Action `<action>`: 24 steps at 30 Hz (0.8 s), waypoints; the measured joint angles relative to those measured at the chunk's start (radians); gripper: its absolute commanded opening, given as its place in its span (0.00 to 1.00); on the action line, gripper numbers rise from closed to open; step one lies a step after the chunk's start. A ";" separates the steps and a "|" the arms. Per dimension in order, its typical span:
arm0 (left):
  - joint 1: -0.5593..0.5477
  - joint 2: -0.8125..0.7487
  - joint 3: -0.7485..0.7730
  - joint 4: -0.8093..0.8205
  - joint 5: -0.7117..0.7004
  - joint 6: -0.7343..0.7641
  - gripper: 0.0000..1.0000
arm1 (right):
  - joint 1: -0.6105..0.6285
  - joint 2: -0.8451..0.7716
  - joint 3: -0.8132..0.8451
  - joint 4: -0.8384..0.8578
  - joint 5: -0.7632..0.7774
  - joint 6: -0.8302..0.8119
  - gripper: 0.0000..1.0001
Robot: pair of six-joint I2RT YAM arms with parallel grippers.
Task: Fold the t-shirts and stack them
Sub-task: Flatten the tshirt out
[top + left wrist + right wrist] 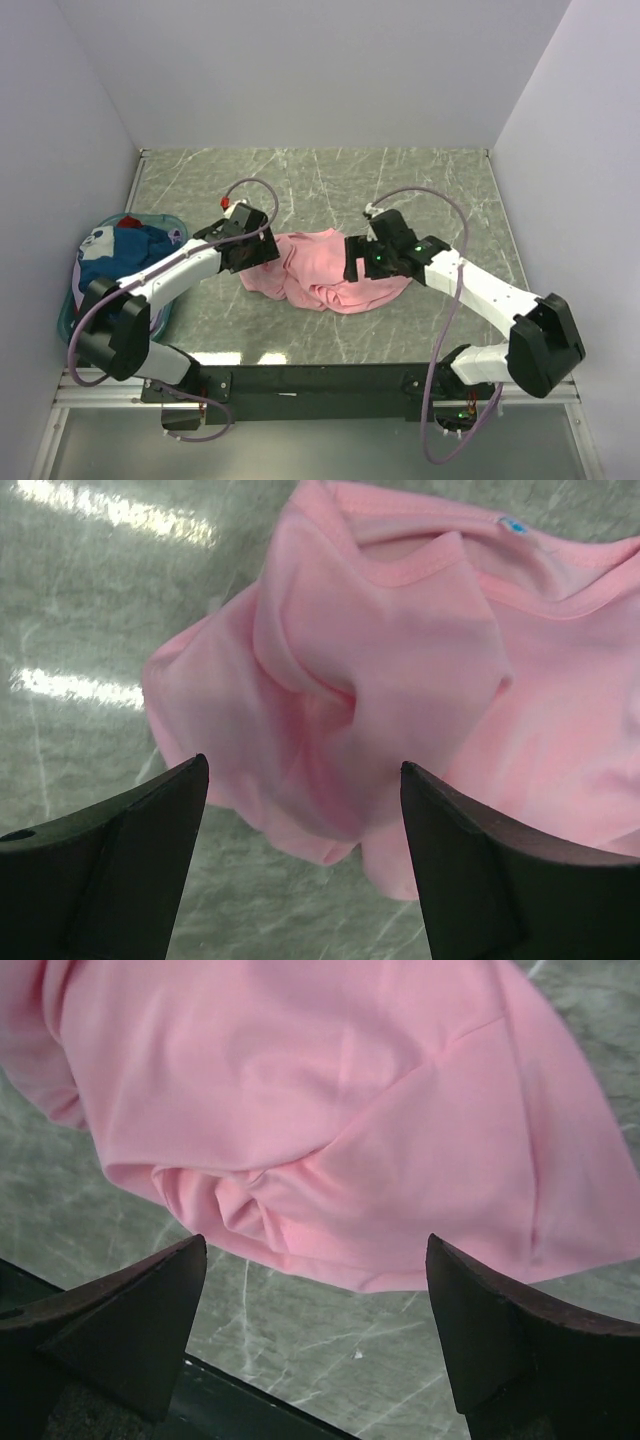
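Note:
A light pink t-shirt (325, 272) lies crumpled on the green marble table, between the two arms. My left gripper (258, 252) hovers open over its left edge; in the left wrist view the pink shirt (400, 660) shows its collar and a bunched sleeve between my spread fingers (150, 820). My right gripper (352, 262) hovers open over its right part; in the right wrist view the shirt (330, 1110) fills the top, its hem just above my open fingers (470, 1310). Other shirts, blue, white and red (125, 250), lie bunched at the left.
A teal plastic basket (68, 315) holding the bunched shirts sits at the table's left edge. White walls close in the left, back and right. The black mounting rail (320, 380) runs along the near edge.

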 measured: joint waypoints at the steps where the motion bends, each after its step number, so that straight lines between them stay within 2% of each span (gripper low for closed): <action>1: 0.000 0.008 0.000 0.016 0.002 0.001 0.83 | 0.021 0.014 0.002 0.000 0.009 0.000 0.95; 11: 0.000 0.147 0.002 0.087 0.056 0.028 0.77 | 0.181 0.233 0.139 -0.014 0.080 -0.011 0.96; 14: 0.000 0.175 0.002 0.089 0.064 0.027 0.70 | 0.230 0.310 0.194 -0.019 0.087 -0.016 0.96; 17: 0.000 0.189 0.002 0.092 0.071 0.026 0.59 | 0.267 0.385 0.253 -0.038 0.098 -0.018 0.95; 18: 0.000 0.192 0.002 0.094 0.071 0.025 0.51 | 0.277 0.410 0.273 -0.045 0.103 -0.018 0.93; 20: 0.000 0.203 0.002 0.096 0.071 0.022 0.42 | 0.288 0.455 0.301 -0.060 0.119 -0.020 0.86; 21: 0.000 0.209 0.002 0.097 0.071 0.021 0.32 | 0.289 0.473 0.309 -0.069 0.130 -0.020 0.72; 23: 0.000 0.222 0.002 0.095 0.068 0.015 0.24 | 0.288 0.496 0.312 -0.085 0.165 -0.024 0.53; 24: 0.000 0.226 0.002 0.093 0.065 0.014 0.13 | 0.285 0.500 0.311 -0.100 0.184 -0.021 0.34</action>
